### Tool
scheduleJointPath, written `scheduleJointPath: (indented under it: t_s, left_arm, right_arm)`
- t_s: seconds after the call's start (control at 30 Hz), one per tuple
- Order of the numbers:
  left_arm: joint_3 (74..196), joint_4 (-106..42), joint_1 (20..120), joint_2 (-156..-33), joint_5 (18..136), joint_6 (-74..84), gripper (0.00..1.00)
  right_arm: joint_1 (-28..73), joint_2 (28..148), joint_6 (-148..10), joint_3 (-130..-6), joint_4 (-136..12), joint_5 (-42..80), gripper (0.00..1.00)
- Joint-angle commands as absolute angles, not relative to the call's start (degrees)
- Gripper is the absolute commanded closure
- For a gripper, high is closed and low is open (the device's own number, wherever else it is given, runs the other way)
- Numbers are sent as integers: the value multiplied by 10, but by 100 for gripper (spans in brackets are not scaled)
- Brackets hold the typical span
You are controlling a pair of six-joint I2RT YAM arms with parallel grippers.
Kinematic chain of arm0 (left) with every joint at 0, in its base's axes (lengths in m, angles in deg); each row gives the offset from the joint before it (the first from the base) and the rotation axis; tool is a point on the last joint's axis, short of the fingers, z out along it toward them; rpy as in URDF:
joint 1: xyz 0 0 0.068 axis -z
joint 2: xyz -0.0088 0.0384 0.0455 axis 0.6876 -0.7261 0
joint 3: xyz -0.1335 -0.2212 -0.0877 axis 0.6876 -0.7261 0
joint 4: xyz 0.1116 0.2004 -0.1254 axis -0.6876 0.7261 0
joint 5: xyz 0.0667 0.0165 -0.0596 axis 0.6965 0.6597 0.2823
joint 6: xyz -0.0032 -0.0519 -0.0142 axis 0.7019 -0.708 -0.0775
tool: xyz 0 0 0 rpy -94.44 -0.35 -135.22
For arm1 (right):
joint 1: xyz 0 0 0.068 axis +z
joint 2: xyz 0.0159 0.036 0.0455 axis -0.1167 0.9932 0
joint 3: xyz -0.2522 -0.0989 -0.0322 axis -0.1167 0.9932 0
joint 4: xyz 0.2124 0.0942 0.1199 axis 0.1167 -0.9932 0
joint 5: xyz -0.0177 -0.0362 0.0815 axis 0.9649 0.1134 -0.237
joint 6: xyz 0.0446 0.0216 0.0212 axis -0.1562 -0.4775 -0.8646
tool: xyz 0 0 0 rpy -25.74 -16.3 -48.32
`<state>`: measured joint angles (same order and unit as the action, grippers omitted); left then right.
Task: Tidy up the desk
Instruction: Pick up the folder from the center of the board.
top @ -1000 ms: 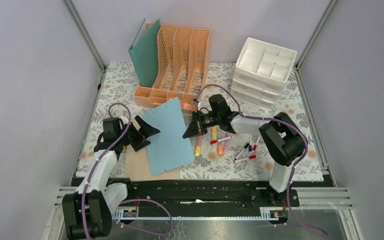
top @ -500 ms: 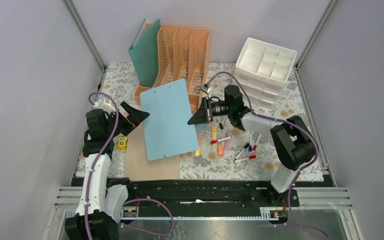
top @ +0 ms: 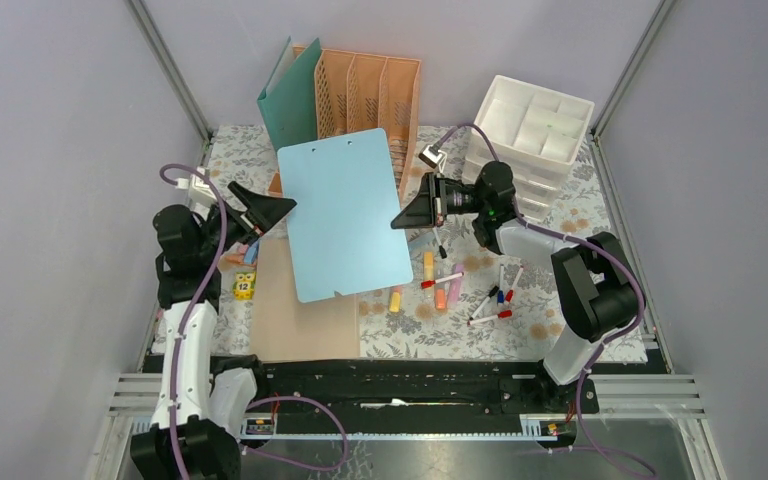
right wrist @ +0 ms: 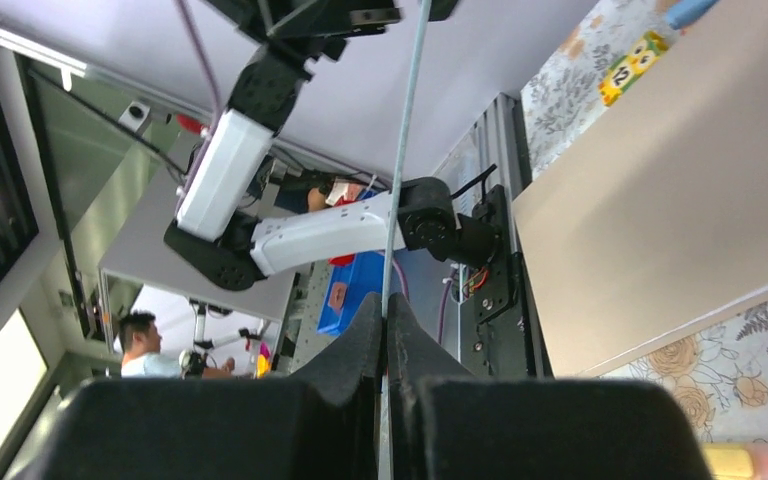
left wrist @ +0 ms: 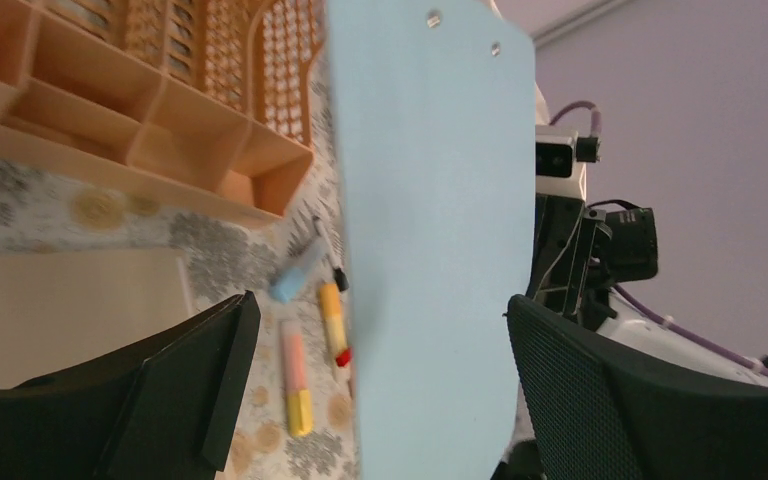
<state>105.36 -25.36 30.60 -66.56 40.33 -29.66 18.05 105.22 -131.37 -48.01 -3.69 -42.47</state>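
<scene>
- Top external view: the desk (top: 410, 335), covered in a leaf-and-flower cloth, fills the middle of the frame. The right gripper (top: 405, 215) pinches the right edge of a light blue clipboard (top: 345, 215), which is lifted and tilted above the cloth in front of a peach file rack (top: 370, 95). The left gripper (top: 278, 212) hovers just left of the clipboard, jaws spread wide, holding nothing. A teal folder (top: 295, 95) stands at the rack's left end. A white drawer unit (top: 530, 140) sits back right. Loose markers (top: 440, 285) lie under the right arm; a tan board (top: 305, 320) and a yellow die (top: 245, 287) lie front left.
- Left wrist view: the two black fingers (left wrist: 160, 390) stand far apart, with the clipboard (left wrist: 430, 200) rising between them in the picture. Highlighters (left wrist: 295, 385) lie on the cloth.
- Right wrist view: the fingers (right wrist: 350, 350) press together on the clipboard's thin edge (right wrist: 405, 150). The tan board (right wrist: 680, 230) shows at right.
</scene>
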Motion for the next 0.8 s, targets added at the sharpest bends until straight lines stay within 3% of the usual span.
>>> scheduleJointPath:
  t_s: [0.0,0.2,0.33,0.37,0.43,0.47,0.5,0.57,0.6,0.7,0.77]
  left_arm:
    - [1048,-370,314,-688,321,-342,1]
    - [1071,-390,348,-744,260,-370,4]
    - [1073,-418,368,-757,247,-392,17]
    - [1073,-426,373,-759,243,-399,23]
    - [1073,-444,378,-766,232,-408,45]
    - [1074,-451,378,-770,228,-413,69]
    - [1076,-452,378,-771,227,-415,83]
    - [1086,-456,378,-769,227,-410,100]
    - [1092,-457,379,-766,231,-407,100]
    - [1115,-439,378,-753,254,-382,100]
    - [1136,-418,378,-748,268,-357,100]
  right_arm:
    - [183,1024,-1394,-488,119,-467,100]
    - [183,1028,-1420,-496,161,-476,100]
    - [183,1032,-1418,-496,165,-482,100]
    - [183,1032,-1417,-495,165,-483,100]
    - [183,1032,-1410,-495,163,-488,100]
    - [183,1031,-1405,-495,161,-492,100]
    - [183,1029,-1398,-496,156,-496,100]
    - [183,1024,-1377,-497,136,-506,100]
    - [183,1020,-1359,-499,114,-512,100]
    - [179,1004,-1283,-509,17,-534,76]
    - [169,991,-1222,-519,-60,-544,43]
